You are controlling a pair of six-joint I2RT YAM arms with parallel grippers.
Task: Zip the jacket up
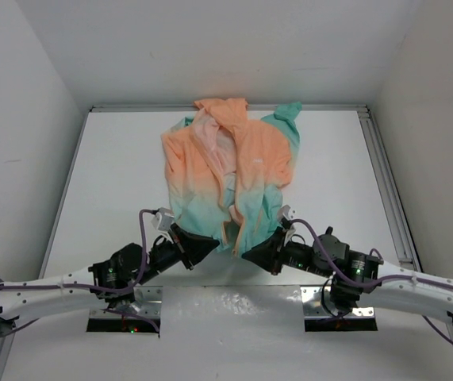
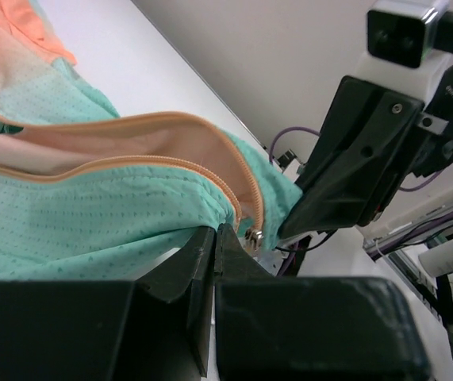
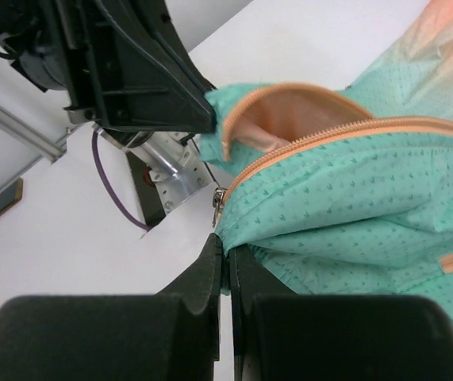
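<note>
The jacket (image 1: 230, 163) lies spread on the white table, peach-orange at the far end and mint-teal at the near hem, with its front open and the pink lining (image 2: 131, 143) showing. My left gripper (image 1: 213, 244) is shut on the teal hem (image 2: 91, 214) beside one orange zipper edge (image 2: 210, 173). My right gripper (image 1: 247, 254) is shut on the hem of the other front panel (image 3: 353, 198), just under the metal zipper slider (image 3: 219, 198). The two grippers sit close together, tips facing, with that slider (image 2: 254, 236) between them.
The white table (image 1: 115, 182) is bounded by grey walls, with a metal rail (image 1: 385, 182) along its right edge. Purple cables (image 1: 143, 238) loop over both arms. The arm base plates (image 1: 123, 317) sit at the near edge.
</note>
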